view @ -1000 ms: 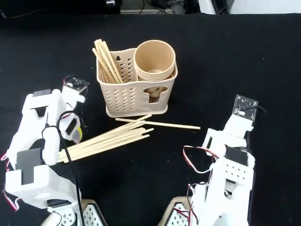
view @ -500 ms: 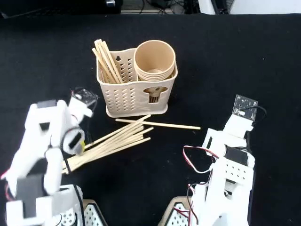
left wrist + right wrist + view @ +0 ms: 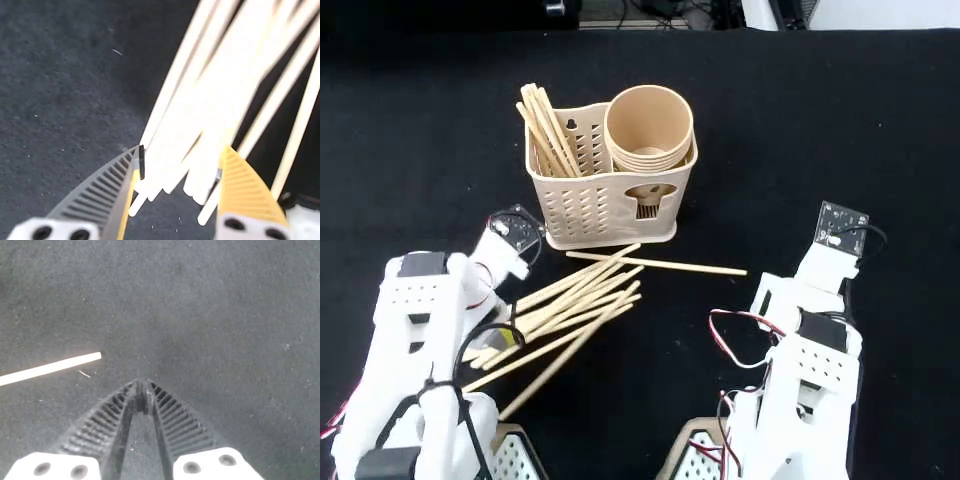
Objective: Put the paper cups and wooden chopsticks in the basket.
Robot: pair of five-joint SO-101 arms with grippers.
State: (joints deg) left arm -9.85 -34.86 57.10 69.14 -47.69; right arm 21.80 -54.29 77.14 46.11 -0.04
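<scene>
Wooden chopsticks [image 3: 570, 295] lie fanned on the table [image 3: 820, 120] before the basket [image 3: 605, 210] (paper cups [image 3: 648, 130] already inside), the left gripper [image 3: 182, 155] astride them, jaws apart, a firm close likely next; right gripper [image 3: 142, 390] pinched empty.

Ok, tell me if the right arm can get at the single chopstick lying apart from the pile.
Probably yes. The single chopstick ends on bare cloth just ahead of the right gripper, with nothing between; its shut jaws must open first.

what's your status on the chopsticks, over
Left gripper open, jaws around loose chopsticks on table. Right gripper shut, empty. Paper cups in basket, one stray chopstick apart.
</scene>
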